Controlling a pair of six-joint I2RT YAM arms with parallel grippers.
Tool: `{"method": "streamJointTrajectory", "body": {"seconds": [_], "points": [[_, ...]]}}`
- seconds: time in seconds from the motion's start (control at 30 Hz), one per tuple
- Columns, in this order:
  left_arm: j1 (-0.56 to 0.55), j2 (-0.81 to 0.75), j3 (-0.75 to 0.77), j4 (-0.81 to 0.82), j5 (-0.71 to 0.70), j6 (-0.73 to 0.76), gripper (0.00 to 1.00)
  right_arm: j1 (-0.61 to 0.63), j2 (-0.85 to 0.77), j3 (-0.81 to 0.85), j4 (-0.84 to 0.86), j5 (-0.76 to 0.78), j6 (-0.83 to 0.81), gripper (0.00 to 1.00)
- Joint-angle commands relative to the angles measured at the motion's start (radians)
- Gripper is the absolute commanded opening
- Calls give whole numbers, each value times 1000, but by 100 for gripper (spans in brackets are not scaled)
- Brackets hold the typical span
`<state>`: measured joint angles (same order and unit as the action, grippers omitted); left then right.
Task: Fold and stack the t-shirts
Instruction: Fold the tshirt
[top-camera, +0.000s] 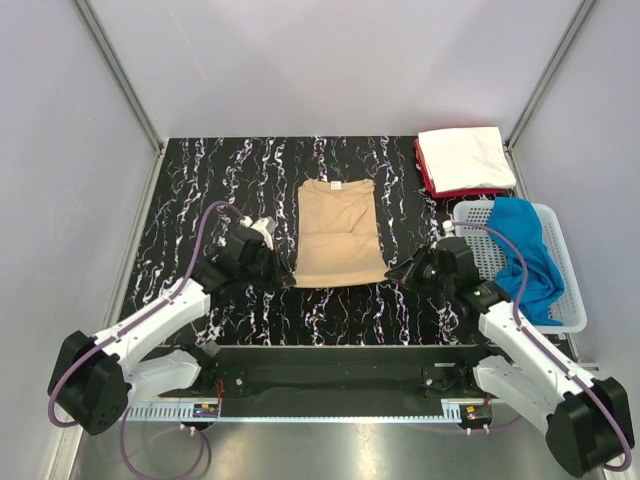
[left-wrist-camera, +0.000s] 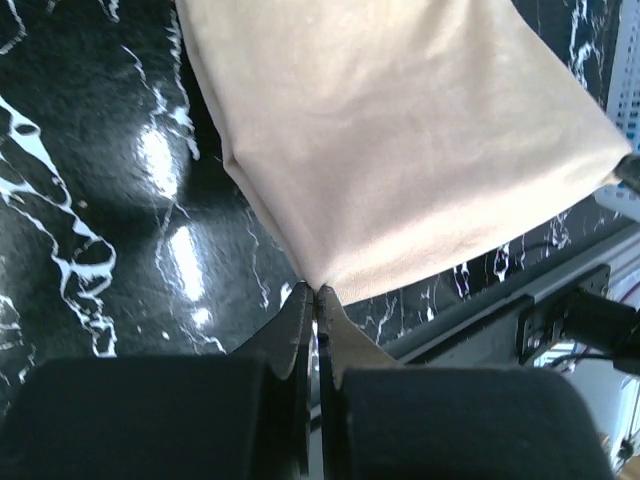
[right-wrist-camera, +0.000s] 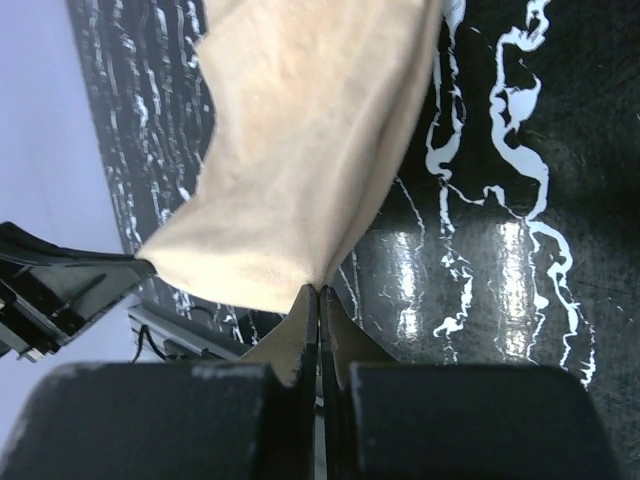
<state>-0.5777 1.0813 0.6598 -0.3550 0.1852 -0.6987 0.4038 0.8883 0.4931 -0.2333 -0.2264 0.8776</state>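
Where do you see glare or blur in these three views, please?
Left wrist: two white glare patches on the glossy table, tan t-shirt washed pale, left hand soft-focused. Right wrist: similar glare, right hand blurred. Top external: evenly lit, sharp.

I see pale grey panel walls (top-camera: 300, 60) enclosing the glossy black white-veined marble-pattern tabletop (top-camera: 200, 180) on three sides.

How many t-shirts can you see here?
4: the tan t-shirt mid-table, the white t-shirt stacked on the red t-shirt at the far right, the blue t-shirt draped over the basket. Others may be hidden.
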Motion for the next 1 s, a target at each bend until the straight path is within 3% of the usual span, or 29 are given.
{"method": "streamJointTrajectory", "body": {"seconds": [0.0,0.23,0.37,0.8,0.97], "points": [[-27,-9,84,-42,-73,5,0,0,-34,10,-31,36,9,0],[47,130,320,-110,-72,80,0,-11,110,183,-55,99,-83,0],[107,238,455,-122,-24,122,0,-48,303,379,-61,61,-152,0],[260,791,1055,-119,72,185,0,-195,825,936,-89,-123,-279,0],[291,977,1202,-70,102,191,0,-226,1064,1160,-93,-195,-324,0]]}}
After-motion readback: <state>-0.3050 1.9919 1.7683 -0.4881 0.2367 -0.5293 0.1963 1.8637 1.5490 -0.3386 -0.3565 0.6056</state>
